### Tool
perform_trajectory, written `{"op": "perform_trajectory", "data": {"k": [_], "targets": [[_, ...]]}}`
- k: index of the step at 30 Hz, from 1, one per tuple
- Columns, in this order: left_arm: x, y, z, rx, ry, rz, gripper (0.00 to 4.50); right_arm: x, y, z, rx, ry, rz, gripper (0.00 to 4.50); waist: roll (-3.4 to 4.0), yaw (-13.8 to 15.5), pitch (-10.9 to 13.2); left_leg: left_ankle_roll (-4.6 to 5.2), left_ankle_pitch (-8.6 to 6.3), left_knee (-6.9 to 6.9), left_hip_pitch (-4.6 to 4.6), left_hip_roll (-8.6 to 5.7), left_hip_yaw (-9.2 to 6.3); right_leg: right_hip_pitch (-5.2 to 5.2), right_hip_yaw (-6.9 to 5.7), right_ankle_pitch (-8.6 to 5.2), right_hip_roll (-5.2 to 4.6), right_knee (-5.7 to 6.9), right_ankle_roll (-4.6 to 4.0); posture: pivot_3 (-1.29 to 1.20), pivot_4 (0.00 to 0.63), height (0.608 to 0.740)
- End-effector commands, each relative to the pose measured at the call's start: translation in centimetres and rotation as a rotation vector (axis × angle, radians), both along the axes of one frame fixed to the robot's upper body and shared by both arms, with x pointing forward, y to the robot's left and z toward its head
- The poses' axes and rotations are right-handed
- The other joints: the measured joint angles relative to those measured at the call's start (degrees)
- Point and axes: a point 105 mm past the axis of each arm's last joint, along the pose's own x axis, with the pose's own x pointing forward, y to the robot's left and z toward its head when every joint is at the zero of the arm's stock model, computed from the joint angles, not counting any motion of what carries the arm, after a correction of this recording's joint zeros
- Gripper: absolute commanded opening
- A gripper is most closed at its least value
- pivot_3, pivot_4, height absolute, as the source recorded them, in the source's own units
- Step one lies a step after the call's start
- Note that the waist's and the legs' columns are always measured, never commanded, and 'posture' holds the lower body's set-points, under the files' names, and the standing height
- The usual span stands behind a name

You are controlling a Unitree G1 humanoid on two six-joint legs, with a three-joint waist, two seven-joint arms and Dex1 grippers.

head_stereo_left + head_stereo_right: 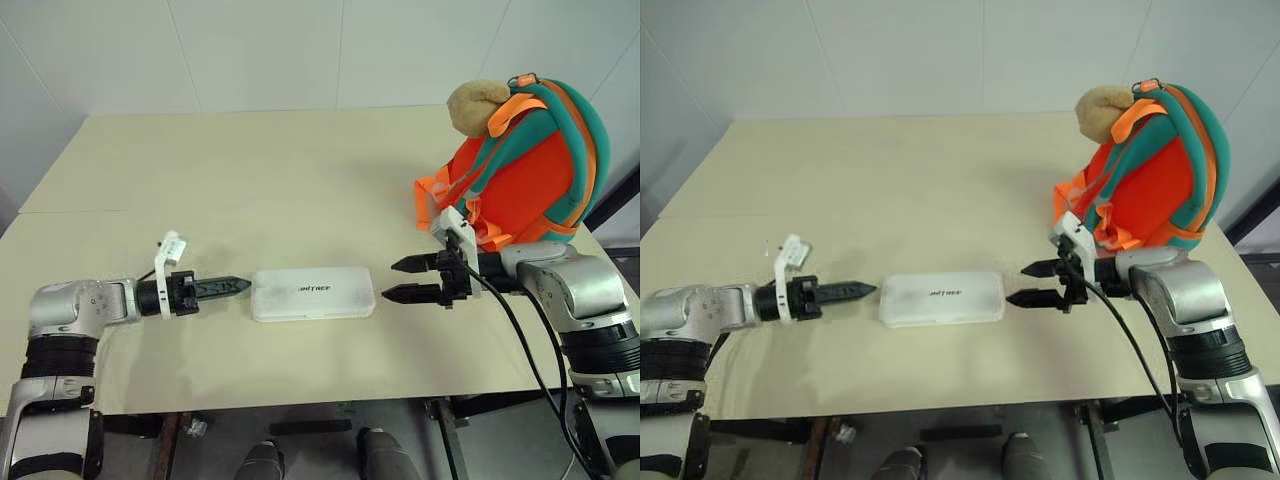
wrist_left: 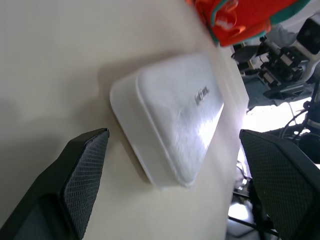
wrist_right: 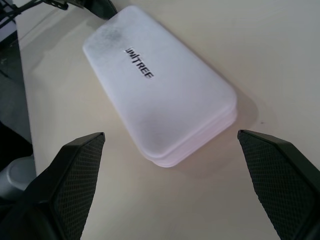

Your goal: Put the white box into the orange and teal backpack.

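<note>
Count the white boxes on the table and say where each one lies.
1. The white box lies flat near the table's front edge, between the left gripper and the right gripper. Anything behind the backpack is hidden.

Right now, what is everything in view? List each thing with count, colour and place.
box: one, white with small dark lettering, flat on the table near its front edge, between the two grippers, untouched.
backpack: one, orange with teal trim, standing at the table's right side, behind the right arm.
plush toy: one, tan, at the top of the backpack.
table: one, pale beige, against a white wall.
left gripper: one, black fingers, open, pointing at the box's left end.
right gripper: one, black fingers, open, pointing at the box's right end.
</note>
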Motion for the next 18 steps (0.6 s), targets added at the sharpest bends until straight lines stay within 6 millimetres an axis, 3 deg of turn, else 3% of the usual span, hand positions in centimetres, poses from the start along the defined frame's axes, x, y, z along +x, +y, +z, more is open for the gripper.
{"op": "perform_trajectory", "data": {"k": [1, 9, 18], "targets": [[-0.4, 0.0, 0.6, -0.010, 0.037, -0.023, 4.46, -0.4, 0.6, -0.4, 0.000, 0.016, 0.011, 4.50, 0.00, 0.03, 0.00, 0.00, 0.00, 0.00, 0.00, 0.00, 0.00, 0.00, 0.00, 0.00, 0.00, 0.00, 0.00, 0.00, 0.150, 0.740], [-1.1, -0.5, -0.4, -0.019, 0.115, -0.033, 4.46, -1.4, 1.9, -2.4, 0.000, 0.094, 0.045, 4.50, 0.00, 0.06, 0.00, -0.01, 0.00, 0.01, 0.01, 0.00, 0.01, 0.01, 0.00, -0.01, -0.01, 0.01, -0.01, 0.00, 0.150, 0.740], [-0.9, -1.4, -2.2, -0.049, 0.174, -0.026, 4.46, 0.2, 3.5, -3.4, 0.039, 0.076, 0.059, 4.50, -0.01, 0.10, -0.01, -0.02, 0.00, 0.04, 0.07, 0.00, 0.02, 0.06, 0.00, 0.00, -0.01, 0.03, -0.01, 0.00, 0.150, 0.740]]}}
